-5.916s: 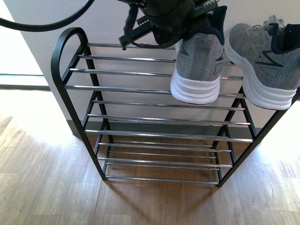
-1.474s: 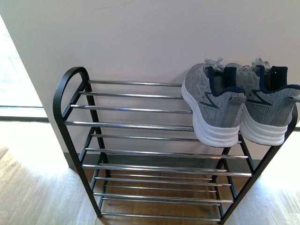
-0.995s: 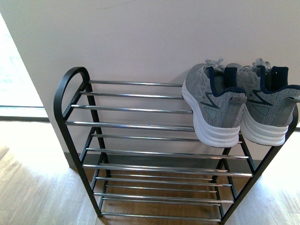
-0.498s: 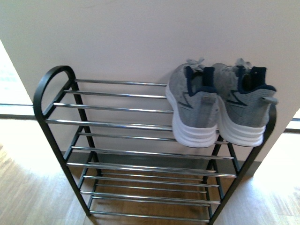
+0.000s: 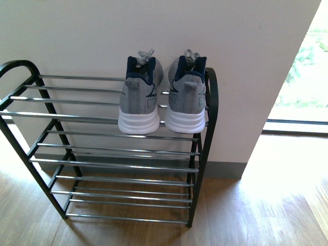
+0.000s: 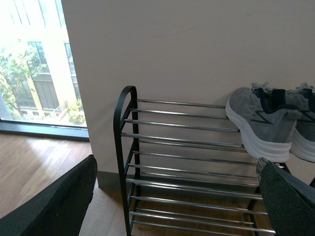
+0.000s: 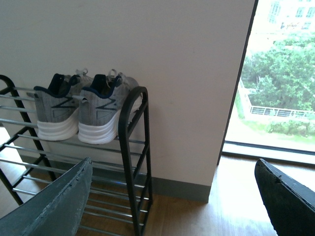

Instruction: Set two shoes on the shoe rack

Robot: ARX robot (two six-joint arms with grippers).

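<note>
Holding left claw [image 6: 175, 162] and right claw [image 7: 173, 163] wide open, empty, we see two shoes [image 5: 139, 100] atop the shoe rack [image 5: 211, 118] ahead of them.

Shows only as jaws, in the wrist views. Matt black and rounded on the left jaws, one edged in paler grey. Dark grey-teal on the right jaws, with rough, speckled edges.

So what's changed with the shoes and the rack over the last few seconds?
The left-hand shoe, earlier held in the air over the top tier, was let go and now rests beside the right-hand shoe on the shoe rack. The front view swung right, so the rack shows further left. The right-hand shoe stayed on the top tier.
</note>
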